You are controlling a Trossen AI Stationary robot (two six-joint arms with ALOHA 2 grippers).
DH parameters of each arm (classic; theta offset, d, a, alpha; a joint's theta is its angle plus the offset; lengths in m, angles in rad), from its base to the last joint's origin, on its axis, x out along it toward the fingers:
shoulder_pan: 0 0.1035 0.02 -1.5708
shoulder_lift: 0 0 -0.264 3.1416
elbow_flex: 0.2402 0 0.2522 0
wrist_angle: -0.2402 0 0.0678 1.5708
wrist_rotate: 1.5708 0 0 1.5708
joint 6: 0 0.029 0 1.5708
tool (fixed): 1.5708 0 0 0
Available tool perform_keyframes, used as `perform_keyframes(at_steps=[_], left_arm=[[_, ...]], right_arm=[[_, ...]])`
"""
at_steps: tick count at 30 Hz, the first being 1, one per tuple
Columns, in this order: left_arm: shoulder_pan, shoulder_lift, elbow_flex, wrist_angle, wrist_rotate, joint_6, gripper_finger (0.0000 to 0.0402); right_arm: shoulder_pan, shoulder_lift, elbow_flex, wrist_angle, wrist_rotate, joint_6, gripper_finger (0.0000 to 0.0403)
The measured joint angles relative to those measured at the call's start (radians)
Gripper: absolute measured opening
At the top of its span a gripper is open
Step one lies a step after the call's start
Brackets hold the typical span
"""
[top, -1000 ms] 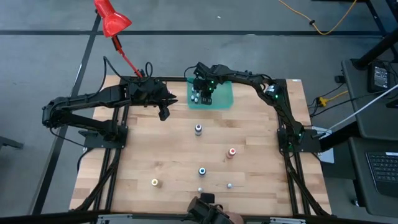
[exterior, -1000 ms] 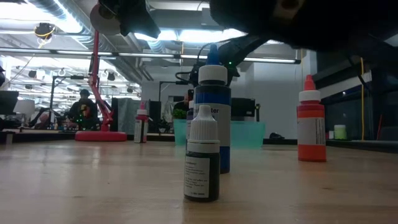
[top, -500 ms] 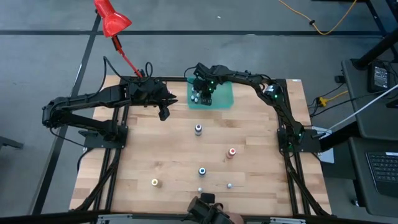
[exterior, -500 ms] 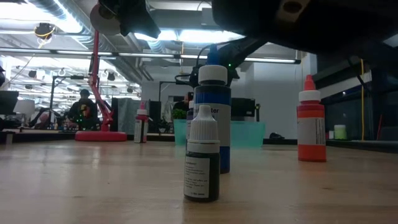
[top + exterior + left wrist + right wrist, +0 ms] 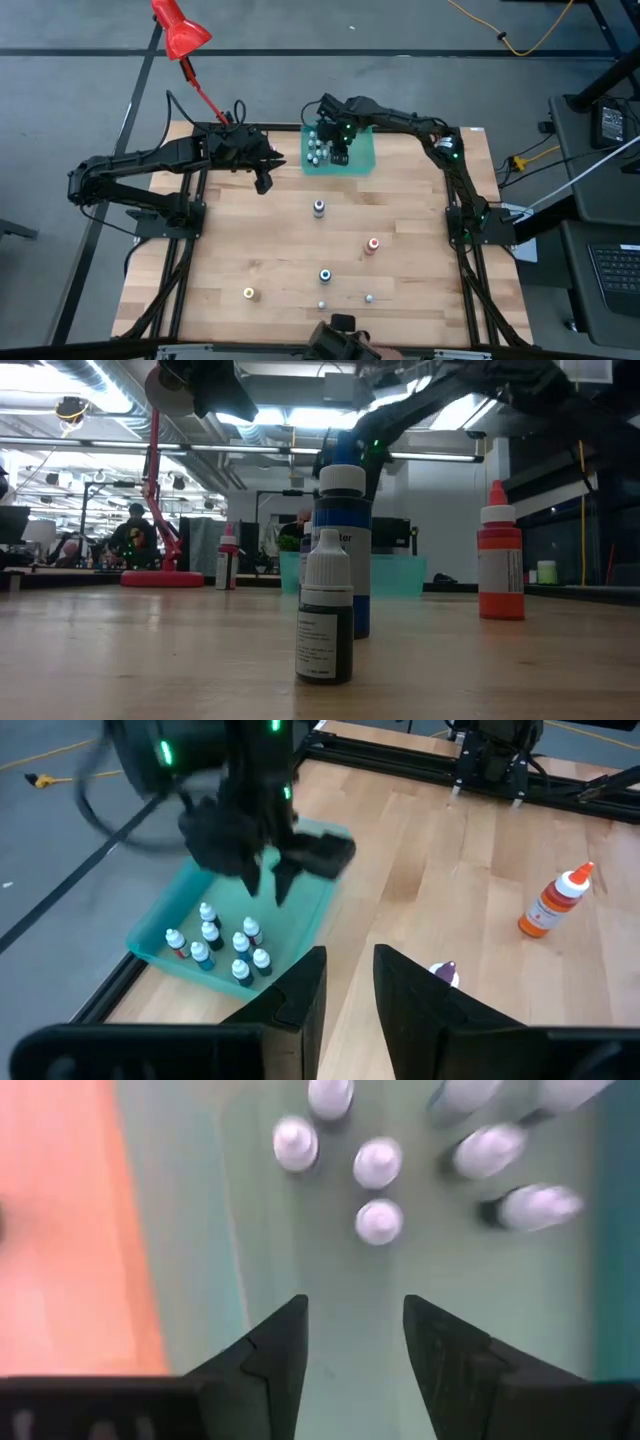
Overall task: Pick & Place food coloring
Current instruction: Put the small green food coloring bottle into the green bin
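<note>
A pale wooden worktop (image 5: 270, 240) sits on grey floor, with a workshop room behind it in the low view, where a person (image 5: 131, 530) sits far off at the left.

The food coloring is split in two groups. A cluster of small white-capped bottles (image 5: 318, 153) stands upright in the left part of the teal tray (image 5: 364, 155) at the upper centre of the high view; the left wrist view shows eight of them (image 5: 222, 942) close together there. The rest stand apart on the open wood: a purple-topped bottle (image 5: 319, 207) just below the tray, a red-orange bottle (image 5: 372, 244) to its lower right, a blue bottle (image 5: 325, 275) at lower centre, a yellow bottle (image 5: 249, 293) at lower left, and two tiny whitish bottles (image 5: 369, 298) near the bottom edge. In the low view a tiny dark bottle (image 5: 325, 610) stands in front of the blue one.

The right gripper (image 5: 339, 155) hangs over the tray just right of the cluster, its fingers (image 5: 268, 1350) spread with only tray floor between them, holding nothing. The left gripper (image 5: 264, 182) waits over the wood left of the tray, its fingers (image 5: 302, 990) a small way apart and empty.

A red desk lamp (image 5: 180, 30) stands on the worktop near its upper left corner.
</note>
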Motion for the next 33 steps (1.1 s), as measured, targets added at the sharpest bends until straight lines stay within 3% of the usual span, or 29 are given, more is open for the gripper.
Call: perform_keyframes(at_steps=[8, 16, 21, 25, 33], left_arm=[[0.000, 0.000, 0.000, 0.000, 0.056, 0.028, 0.0082], [-0.002, 0.000, 0.000, 0.000, 0.075, 0.073, 0.0082], [-0.002, 0.000, 0.000, -0.001, 0.093, 0.074, 0.0082], [-0.003, 0.000, 0.000, 0.000, 0.134, 0.074, 0.0082], [-0.003, 0.000, 0.000, -0.001, 0.181, 0.145, 0.0082]], right_arm=[[0.010, -0.225, -0.013, -0.054, 0.014, 0.010, 0.0157], [0.100, -0.620, -0.297, -0.045, 0.050, 0.041, 0.0156], [0.222, -0.877, -0.434, -0.035, 0.138, 0.079, 0.0156], [0.342, -1.027, -0.469, -0.068, 0.156, 0.123, 0.0156], [0.641, -1.125, -0.471, -0.154, 0.176, 0.180, 0.0156]])
